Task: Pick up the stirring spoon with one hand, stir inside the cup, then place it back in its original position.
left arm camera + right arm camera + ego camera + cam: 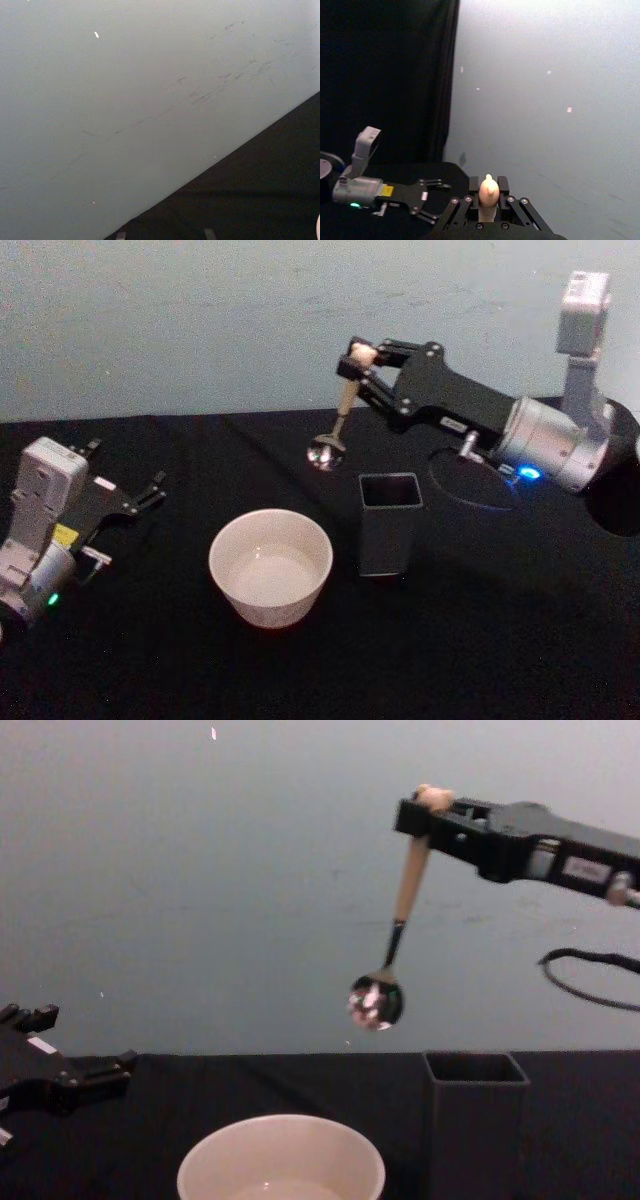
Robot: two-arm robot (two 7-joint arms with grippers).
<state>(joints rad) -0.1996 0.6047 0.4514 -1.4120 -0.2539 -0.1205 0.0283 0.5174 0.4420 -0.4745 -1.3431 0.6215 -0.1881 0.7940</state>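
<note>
The spoon (341, 412) hangs bowl-down above and behind the cup (270, 608), its handle top pinched in my right pincer (357, 358). I'd centre it over the cup, then lower it straight, clear of the rim. Left of the cup, my left pincer (148, 492) rests spread.

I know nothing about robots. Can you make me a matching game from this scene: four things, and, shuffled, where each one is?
Things
1. slim cream-handled stirring spoon
2. wide round cream-white cup
3. dark grey square holder
4. black left tool

States
A. stands on the black table, right of the cup
B. parked low at the robot's left, open
C. hangs bowl-down in the air, clamped in the right tool
D. sits on the table, between the holder and the left tool

Pairs: 1-C, 2-D, 3-A, 4-B
</note>
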